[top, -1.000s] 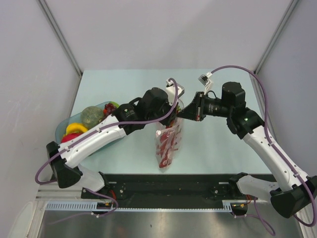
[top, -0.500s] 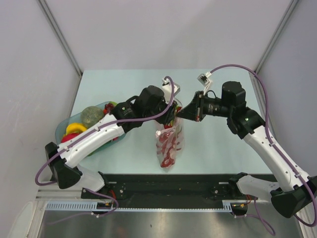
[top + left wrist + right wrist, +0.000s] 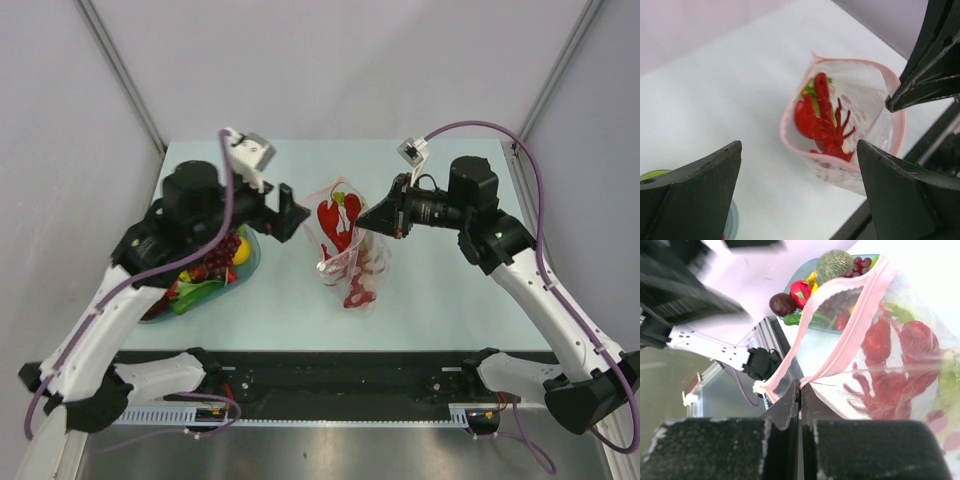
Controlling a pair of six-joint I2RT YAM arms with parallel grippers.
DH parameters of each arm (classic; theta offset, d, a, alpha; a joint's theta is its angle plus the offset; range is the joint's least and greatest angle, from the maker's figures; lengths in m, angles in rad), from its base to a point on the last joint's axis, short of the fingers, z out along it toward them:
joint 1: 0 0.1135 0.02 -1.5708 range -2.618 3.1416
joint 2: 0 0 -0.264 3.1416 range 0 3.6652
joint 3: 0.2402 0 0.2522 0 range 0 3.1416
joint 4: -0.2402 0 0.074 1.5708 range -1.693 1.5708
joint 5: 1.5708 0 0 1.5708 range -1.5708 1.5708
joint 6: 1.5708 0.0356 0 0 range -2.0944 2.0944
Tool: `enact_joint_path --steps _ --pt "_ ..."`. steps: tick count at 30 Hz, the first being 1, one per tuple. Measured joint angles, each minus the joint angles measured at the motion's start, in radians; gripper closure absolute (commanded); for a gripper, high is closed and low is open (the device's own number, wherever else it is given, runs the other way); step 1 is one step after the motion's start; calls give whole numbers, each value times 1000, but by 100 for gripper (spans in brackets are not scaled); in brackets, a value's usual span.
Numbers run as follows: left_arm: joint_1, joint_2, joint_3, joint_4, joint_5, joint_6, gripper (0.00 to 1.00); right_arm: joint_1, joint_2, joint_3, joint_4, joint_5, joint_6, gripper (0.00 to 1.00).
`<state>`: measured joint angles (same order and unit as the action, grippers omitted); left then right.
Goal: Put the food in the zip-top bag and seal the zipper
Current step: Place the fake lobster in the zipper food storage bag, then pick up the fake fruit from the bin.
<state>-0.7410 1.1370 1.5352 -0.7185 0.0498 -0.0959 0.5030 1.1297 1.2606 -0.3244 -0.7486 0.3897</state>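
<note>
So, working up from the bottom of the overhead view: the translucent blue-green dish (image 3: 247, 262) sits left of centre on the table (image 3: 440, 300), with the dark red grape bunch (image 3: 212, 264) and a few other toy foods in it. Just right of that, mid-frame, the zip-top bag (image 3: 352, 268) stands propped up with its mouth gaping. The red lobster (image 3: 335, 222) is inside it with a bit of green next to it. Right gripper (image 3: 364, 227) is pinched tight on the bag's edge right at the zipper (image 3: 840, 322), holding that side of the mouth up. The pink strip is unsealed, its two halves spread apart. Left gripper (image 3: 291, 212) hovers between dish and bag, upper middle of the frame, jaws spread wide with nothing in them, and from its wrist view it's not touching the bag
</note>
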Motion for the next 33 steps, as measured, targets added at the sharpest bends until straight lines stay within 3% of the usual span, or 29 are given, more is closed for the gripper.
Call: enact_joint_path --steps 5,10,16,19,26,33 --pt "196 -147 -43 -5 68 46 0 0 9 -1 -34 22 -46 100" --pt "428 -242 -168 -108 127 151 0 0 4 -25 -57 31 -74 100" --pt "816 -214 -236 -277 231 349 0 0 0 -35 -60 34 -81 100" --pt "986 -145 -253 -392 284 536 3 -1 -2 -36 -63 34 -87 100" --pt "1111 -31 -401 -528 283 875 6 0 -2 -37 -62 34 -88 100" --pt "1114 -10 -491 -509 185 977 0 0 -2 -37 -65 34 -90 100"
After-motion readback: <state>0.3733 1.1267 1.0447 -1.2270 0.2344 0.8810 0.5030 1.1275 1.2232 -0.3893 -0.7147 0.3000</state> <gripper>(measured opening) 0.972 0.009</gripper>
